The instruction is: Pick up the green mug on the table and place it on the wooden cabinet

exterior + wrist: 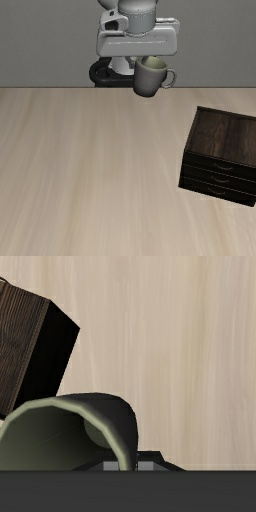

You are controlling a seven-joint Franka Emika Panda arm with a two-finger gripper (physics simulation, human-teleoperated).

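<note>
The hand holds the green mug. Its fingers grip the mug from two sides, and the mug hangs just under the hand, up in the air. The mug does not touch the desk. It is tipped over a bit, so its open top faces partly sideways. Its little handle sticks out toward the exterior view's right.

In the wrist view the mug is very close to the hand. Its round rim is pale green and the inside looks dark.

The mug is up over the back edge of the desk, about halfway along that edge. The robot's dark base stands just behind it, by the grey wall.

The desk is made of pale wood.

The wooden cabinet is dark brown. It sits on the desk close to the edge on the exterior view's right. It is well apart from the mug. Its flat top is bare, and its front has three drawers. In the wrist view the cabinet lies past the mug.
</note>
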